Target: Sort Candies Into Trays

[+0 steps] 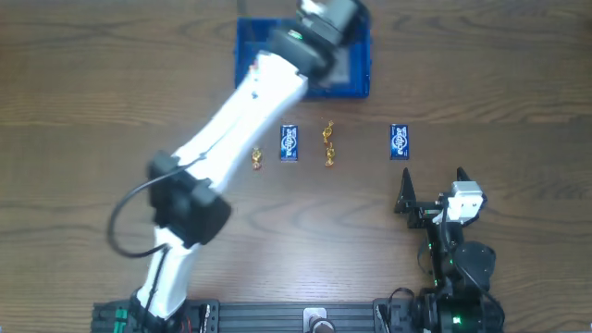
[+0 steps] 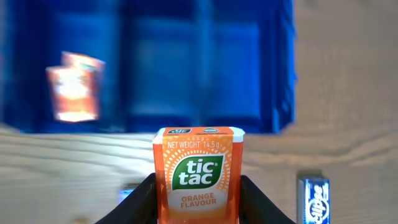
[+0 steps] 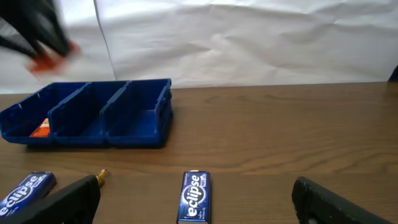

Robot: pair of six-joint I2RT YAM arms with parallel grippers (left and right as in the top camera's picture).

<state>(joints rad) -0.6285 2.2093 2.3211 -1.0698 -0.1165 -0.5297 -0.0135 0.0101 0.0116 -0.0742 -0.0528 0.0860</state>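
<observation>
Left gripper (image 2: pixel 199 200) pinching upright orange plastic mint box (image 2: pixel 199 171), hovering by near edge of blue three-compartment plastic tray (image 2: pixel 281 74). Matching orange box (image 2: pixel 74 93) lies in left compartment: shift left, clear wall, lower, release. Right gripper (image 1: pixel 405 187) spread, near right.

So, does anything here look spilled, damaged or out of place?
Nothing stands out. The orange box sits upright in the left gripper near the tray, which stands level. The blue packs lie flat and the gold candies lie loose on the table, just unsorted.
</observation>
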